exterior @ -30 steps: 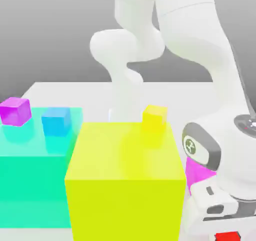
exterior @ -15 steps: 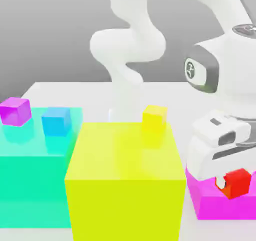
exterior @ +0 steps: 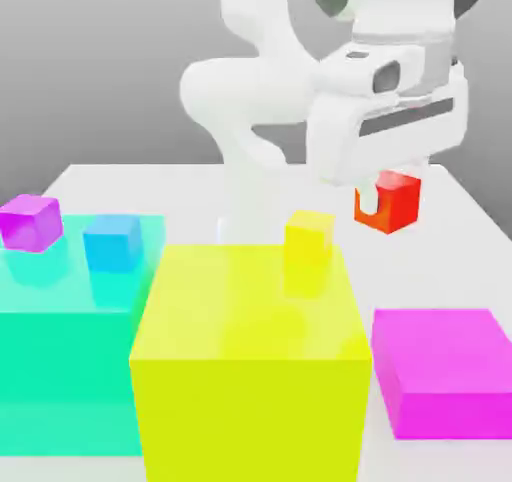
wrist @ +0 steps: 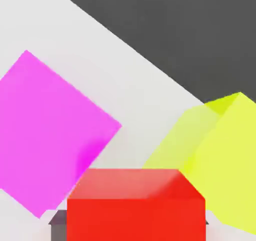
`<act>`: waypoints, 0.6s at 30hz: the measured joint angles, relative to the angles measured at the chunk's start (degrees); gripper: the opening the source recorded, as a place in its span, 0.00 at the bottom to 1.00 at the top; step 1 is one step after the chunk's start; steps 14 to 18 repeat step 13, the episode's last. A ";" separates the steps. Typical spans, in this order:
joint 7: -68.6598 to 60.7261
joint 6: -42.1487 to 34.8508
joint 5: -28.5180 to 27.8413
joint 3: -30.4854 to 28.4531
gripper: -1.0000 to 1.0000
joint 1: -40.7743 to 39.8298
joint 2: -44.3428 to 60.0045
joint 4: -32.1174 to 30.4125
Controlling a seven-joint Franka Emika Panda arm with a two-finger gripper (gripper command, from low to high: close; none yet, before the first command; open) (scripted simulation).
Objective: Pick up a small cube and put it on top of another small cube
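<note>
Large yellow block (exterior: 250, 370) at front centre of white counter (exterior: 470, 220). Large teal block (exterior: 60, 370) touching it on exterior view's left, carrying small magenta cube (exterior: 30, 221) and small blue cube (exterior: 111, 242). Flat magenta block (exterior: 448, 370) on exterior view's right, apart from yellow block.

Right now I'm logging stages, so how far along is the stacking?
Done: the small red cube is picked up, held in the shut gripper above the table. In hand: carrying it, beside the small yellow cube. Left: setting it on another small cube and releasing.
</note>
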 joint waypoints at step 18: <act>-1.80 1.74 -1.10 -2.25 1.00 -2.77 -6.53 -11.37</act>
